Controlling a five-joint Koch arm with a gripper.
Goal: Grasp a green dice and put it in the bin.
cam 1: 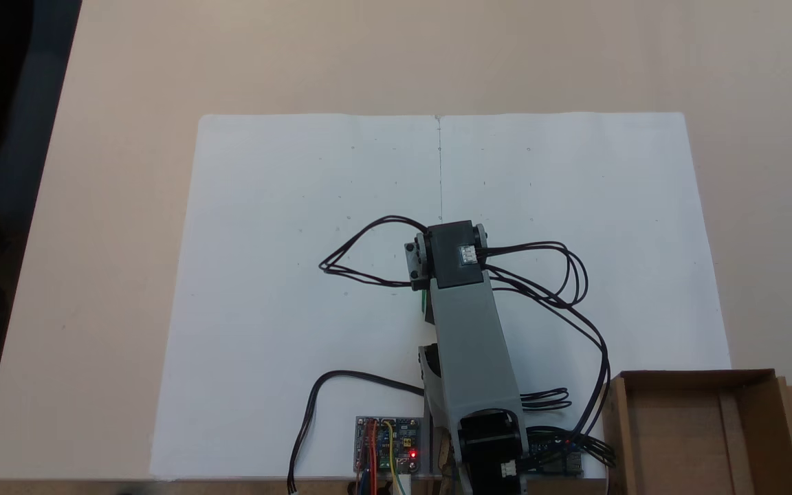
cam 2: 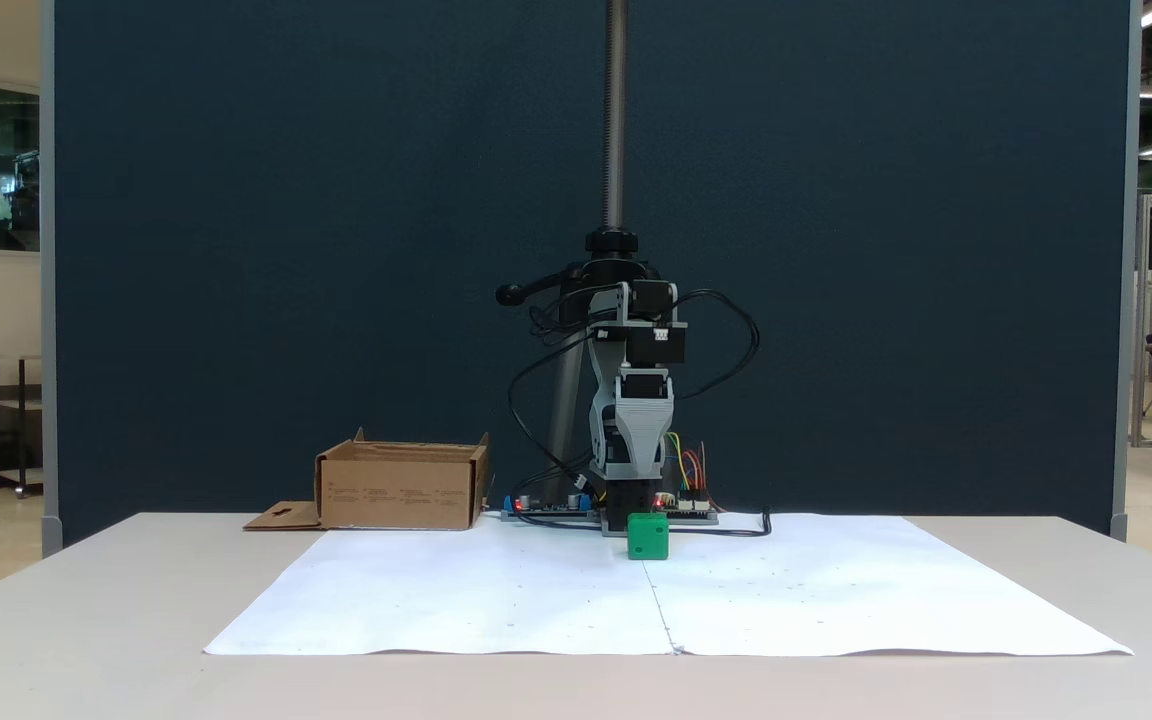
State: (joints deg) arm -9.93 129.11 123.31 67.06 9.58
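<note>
From the front camera, the nearest thing I see is the bare table (cam 2: pixel 86 620), then the white paper (cam 2: pixel 496 590) spread across it with a seam running down the middle. At the far end of that seam sits the dice (cam 2: pixel 647 537), flat on the paper, one face toward me. Directly behind and above it the arm (cam 2: pixel 633 400) is folded up on itself, and the gripper (cam 2: pixel 633 497) points down with its grey lower part over the dice; I cannot tell from here whether it touches the cube, and I cannot tell whether the jaws are apart or together, since they line up one behind the other. Black cables (cam 2: pixel 736 340) loop out to either side of the arm, and small boards (cam 2: pixel 681 505) with coloured wires and a red light sit at its base. Left of the arm in this view, well apart from the dice, stands the bin (cam 2: pixel 401 487), its flap lying flat on the table. Behind everything is a dark blue partition (cam 2: pixel 286 250). In the view from above, the arm (cam 1: pixel 468 323) covers nearly all of the dice (cam 1: pixel 424 298); I see only a thin green sliver at its left edge. The bin (cam 1: pixel 678 433) is at the lower right corner there, with nothing in the part I can see, its hang-hole flap on the right.
</note>
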